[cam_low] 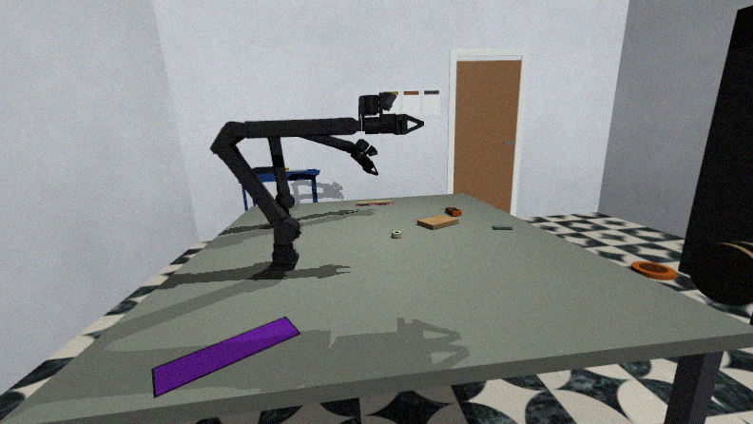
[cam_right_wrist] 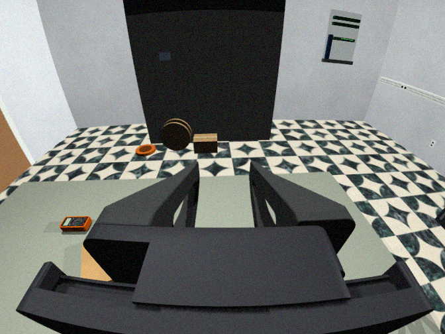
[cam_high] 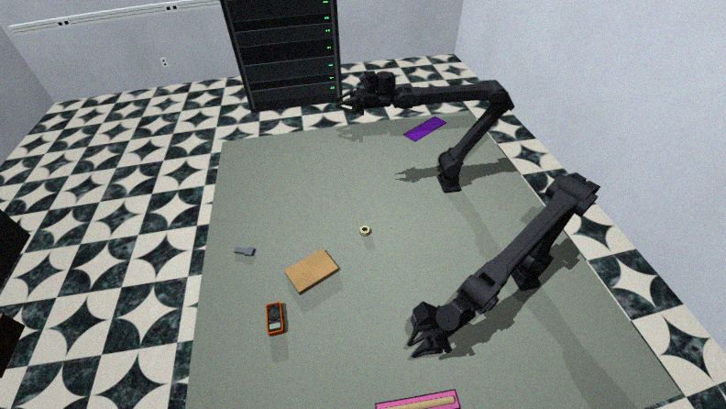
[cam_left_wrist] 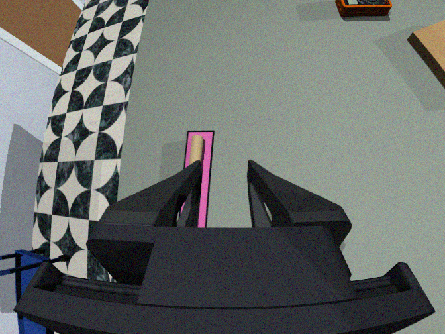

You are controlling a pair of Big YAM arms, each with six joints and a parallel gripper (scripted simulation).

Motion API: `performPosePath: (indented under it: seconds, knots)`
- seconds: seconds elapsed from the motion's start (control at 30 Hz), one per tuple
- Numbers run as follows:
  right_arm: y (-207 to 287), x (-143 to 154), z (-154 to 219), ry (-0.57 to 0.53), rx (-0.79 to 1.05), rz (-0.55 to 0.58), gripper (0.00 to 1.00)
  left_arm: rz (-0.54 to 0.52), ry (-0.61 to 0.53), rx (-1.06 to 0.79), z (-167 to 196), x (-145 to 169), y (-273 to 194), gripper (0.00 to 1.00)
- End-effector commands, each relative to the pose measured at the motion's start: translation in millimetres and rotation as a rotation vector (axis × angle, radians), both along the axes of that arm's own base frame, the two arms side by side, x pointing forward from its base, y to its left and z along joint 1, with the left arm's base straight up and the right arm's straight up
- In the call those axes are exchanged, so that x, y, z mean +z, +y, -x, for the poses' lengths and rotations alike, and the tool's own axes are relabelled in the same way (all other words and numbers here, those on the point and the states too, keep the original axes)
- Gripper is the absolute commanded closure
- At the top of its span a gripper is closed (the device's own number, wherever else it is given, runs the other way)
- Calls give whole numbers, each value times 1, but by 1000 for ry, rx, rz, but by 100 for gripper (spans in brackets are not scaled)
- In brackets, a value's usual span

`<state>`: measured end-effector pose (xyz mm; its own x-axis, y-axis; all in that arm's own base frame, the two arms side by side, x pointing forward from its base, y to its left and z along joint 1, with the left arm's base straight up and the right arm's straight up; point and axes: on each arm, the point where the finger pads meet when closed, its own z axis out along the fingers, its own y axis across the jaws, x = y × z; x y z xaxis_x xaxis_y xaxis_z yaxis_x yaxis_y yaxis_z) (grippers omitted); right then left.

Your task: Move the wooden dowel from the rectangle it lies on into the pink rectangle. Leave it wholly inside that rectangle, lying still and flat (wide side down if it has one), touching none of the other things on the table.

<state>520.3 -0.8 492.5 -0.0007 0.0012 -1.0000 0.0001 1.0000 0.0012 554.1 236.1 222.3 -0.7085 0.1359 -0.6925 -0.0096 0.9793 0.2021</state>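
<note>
The wooden dowel (cam_high: 441, 402) (cam_left_wrist: 197, 145) lies flat along the pink rectangle (cam_high: 447, 393) (cam_left_wrist: 204, 201). Its visible end is inside the outline. The bottom picture edge cuts off part of both in the top view, and a left finger hides the rest of the dowel in the left wrist view. The purple rectangle (cam_high: 424, 128) (cam_low: 226, 356) is bare. My left gripper (cam_high: 410, 351) (cam_low: 376, 173) (cam_left_wrist: 224, 167) is open and empty, above the table beside the pink rectangle and apart from the dowel. My right gripper (cam_high: 339, 104) (cam_low: 423, 124) (cam_right_wrist: 224, 169) is open and empty, raised high near the far table edge.
A tan block (cam_high: 312, 270) (cam_low: 437, 221) lies mid-table, with an orange multimeter (cam_high: 274, 318) (cam_left_wrist: 363, 6) (cam_right_wrist: 75, 223) near it. A small pale nut-like ring (cam_high: 364, 228) (cam_low: 395, 234) and a small grey piece (cam_high: 245, 250) (cam_low: 502, 227) lie farther off.
</note>
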Motion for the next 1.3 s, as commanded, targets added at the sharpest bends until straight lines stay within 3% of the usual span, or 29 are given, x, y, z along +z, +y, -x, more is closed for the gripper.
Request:
performPosePath:
  seconds: [0.0,0.4,0.6,0.97,1.27]
  knots:
    - [7,13,6,-35,9,6,62,-17,-127,0,-18,54,-23,65]
    - [7,10,8,-35,9,14,62,-11,-269,-7,-22,102,-71,65]
    - [7,14,6,-42,9,15,62,2,-377,-19,-23,143,-103,65]
    - [7,14,9,-44,9,15,62,40,-506,-32,-14,183,-145,65]
    - [7,10,8,-35,8,16,62,102,-656,-55,4,234,-189,65]
